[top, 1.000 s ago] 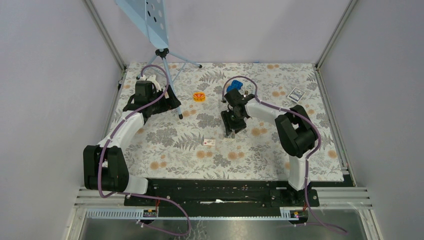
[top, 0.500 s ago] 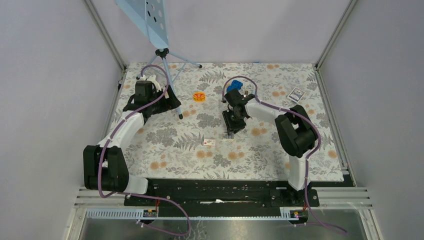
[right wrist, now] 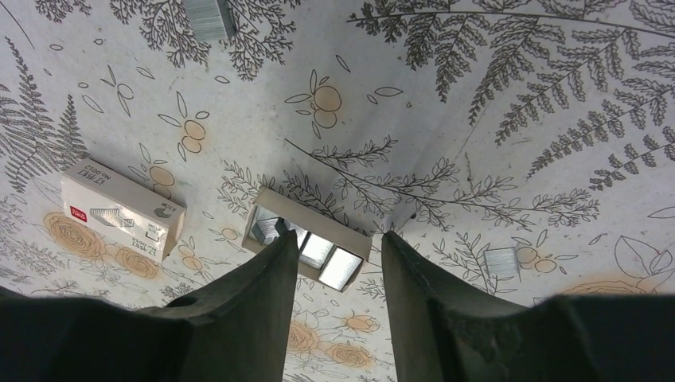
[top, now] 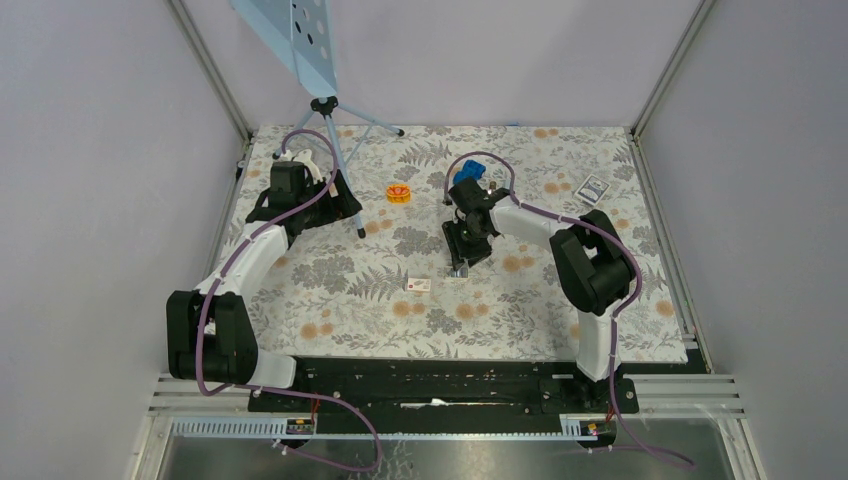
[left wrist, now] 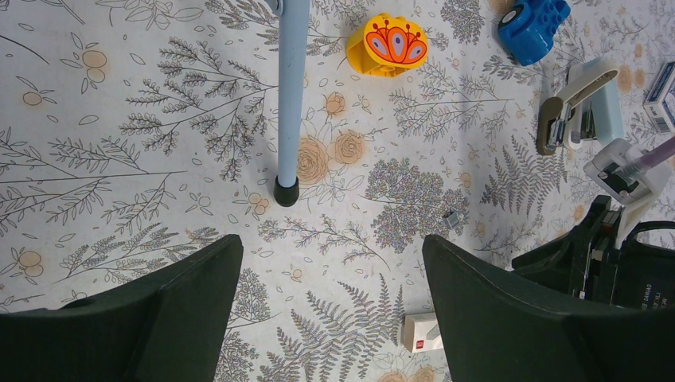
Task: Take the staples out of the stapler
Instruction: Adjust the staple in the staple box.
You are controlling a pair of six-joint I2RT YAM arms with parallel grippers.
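left gripper (left wrist: 330,247) hangs over the floral tablecloth (left wrist: 119,159) at the far left of the table, fingers spread wide, nothing between them but printed ferns. just ahead of it the light-blue tripod leg (left wrist: 290,95) comes down with its black foot on the cloth, and beyond that sit a yellow toy block (left wrist: 388,45) and a blue toy block (left wrist: 532,20). the stapler (left wrist: 577,103) lies to the right of those, hinged open, with the right arm's dark body near it

over to the right gripper (right wrist: 338,243), down low near the middle of the table, fingers parted by a moderate gap and pinching nothing that i can see. its tips sit over a small open cardboard tray (right wrist: 318,251) packed with shiny staple rows, one tip overlapping the tray, the other just beside its end. touching or not, i cannot tell

the staples (right wrist: 208,20), a short silvery-grey strip, lie loose on the cloth beyond the tray, apart from the fingers and out of the stapler. a second little grey strip (right wrist: 501,261) lies on the other side of the tray. beside the tray, the small white staple box (right wrist: 119,211) with its red mark lies flat
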